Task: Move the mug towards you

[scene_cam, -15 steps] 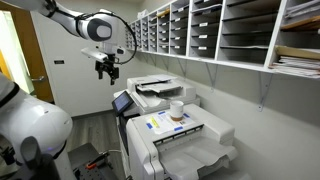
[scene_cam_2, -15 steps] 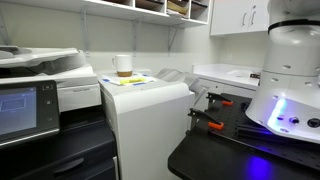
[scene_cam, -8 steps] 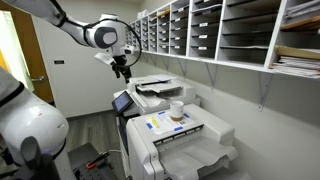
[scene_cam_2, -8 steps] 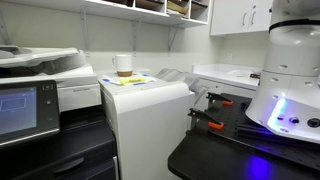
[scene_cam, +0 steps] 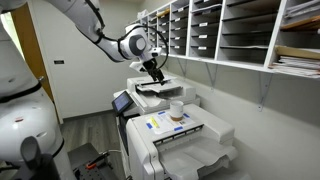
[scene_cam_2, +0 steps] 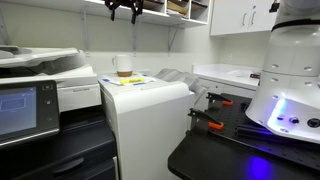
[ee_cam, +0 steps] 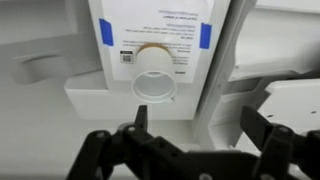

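The mug (scene_cam: 177,109) is small and cream with a tan-brown base. It stands upright on the flat top of the white printer (scene_cam: 195,135), on a sheet with blue and yellow marks. It shows in both exterior views (scene_cam_2: 123,66) and from above in the wrist view (ee_cam: 155,82). My gripper (scene_cam: 155,71) hangs in the air above and behind the mug, well clear of it. Its tip shows at the top edge of an exterior view (scene_cam_2: 124,9). In the wrist view the fingers (ee_cam: 198,125) are spread apart and empty.
A copier with a document feeder (scene_cam: 152,90) and a touch panel (scene_cam_2: 22,108) stands beside the printer. Wall shelves of paper trays (scene_cam: 230,30) run above. A dark counter (scene_cam_2: 230,150) and the robot base (scene_cam_2: 290,70) are near.
The arm has swung from open air by the door toward the shelves and copier, coming over the printer. The gripper now enters the top of the low exterior view. The mug has not moved.
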Action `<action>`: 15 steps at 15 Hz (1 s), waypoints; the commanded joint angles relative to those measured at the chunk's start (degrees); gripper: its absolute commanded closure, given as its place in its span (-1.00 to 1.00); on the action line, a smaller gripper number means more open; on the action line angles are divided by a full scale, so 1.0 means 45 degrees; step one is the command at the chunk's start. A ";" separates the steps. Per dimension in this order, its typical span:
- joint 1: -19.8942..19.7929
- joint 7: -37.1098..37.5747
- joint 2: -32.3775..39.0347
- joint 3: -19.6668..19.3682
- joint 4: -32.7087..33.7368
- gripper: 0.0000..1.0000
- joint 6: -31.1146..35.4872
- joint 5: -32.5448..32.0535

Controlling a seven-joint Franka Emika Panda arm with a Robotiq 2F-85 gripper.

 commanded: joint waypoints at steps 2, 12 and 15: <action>0.0585 0.2334 0.2718 -0.0652 0.2868 -1.00 -0.2684 -0.0537; 0.2595 0.2898 0.6760 -0.3217 0.6867 -1.00 -0.3955 0.2403; 0.2746 0.2932 0.7285 -0.3602 0.7397 -1.00 -0.4327 0.2720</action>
